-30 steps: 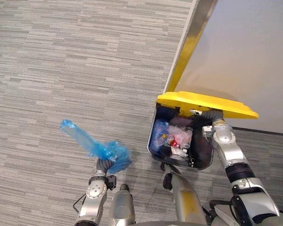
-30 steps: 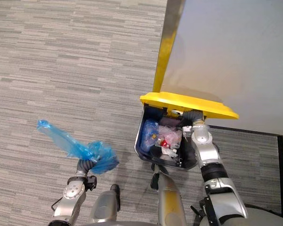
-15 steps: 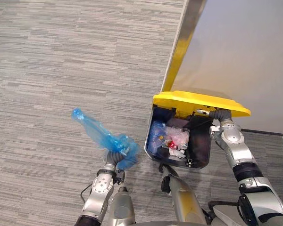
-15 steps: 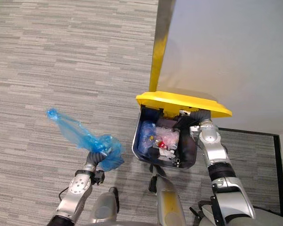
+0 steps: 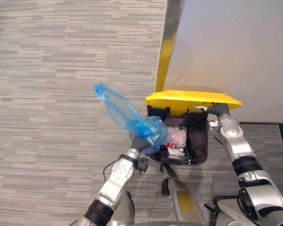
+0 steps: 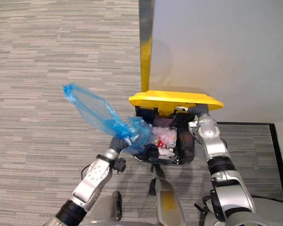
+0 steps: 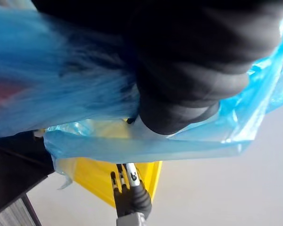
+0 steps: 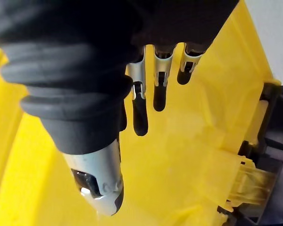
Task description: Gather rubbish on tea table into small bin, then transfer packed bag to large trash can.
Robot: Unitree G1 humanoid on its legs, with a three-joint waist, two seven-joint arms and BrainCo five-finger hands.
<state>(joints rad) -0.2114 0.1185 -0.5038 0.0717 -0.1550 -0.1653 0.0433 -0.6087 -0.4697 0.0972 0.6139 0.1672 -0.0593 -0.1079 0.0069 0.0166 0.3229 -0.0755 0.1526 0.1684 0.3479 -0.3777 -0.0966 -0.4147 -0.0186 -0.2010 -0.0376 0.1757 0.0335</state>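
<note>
1. Grey striped carpet (image 5: 47,94) covered the floor on the robot's left and ran up to a pale wall.
2. Nearest the robot, the left hand (image 5: 141,142) was clamped on the blue bag (image 5: 127,117), with the plastic bunched up where the hand gripped it.
3. That bunched end hung at the left rim of the large trash can (image 5: 200,141), partly over the opening. The rest of the bag stretched away to the left above the carpet as a thin, see-through tail.
4. Just right of the hand, the black can stood open with rubbish (image 5: 177,136) inside it: crumpled pink, white and red wrappers. Any print on them was too small to read.
5. On the far side of the can, the yellow lid (image 5: 193,98) was tipped up over the opening.
6. The right hand (image 5: 216,109) reached in under the lid's right end. In its own wrist view the fingers (image 8: 140,113) were straight, side by side and flat against the yellow underside, grasping nothing.
7. Behind the can rose the plain wall (image 5: 226,47), with a gold strip (image 5: 166,47) running up its left edge beside the carpet.
</note>
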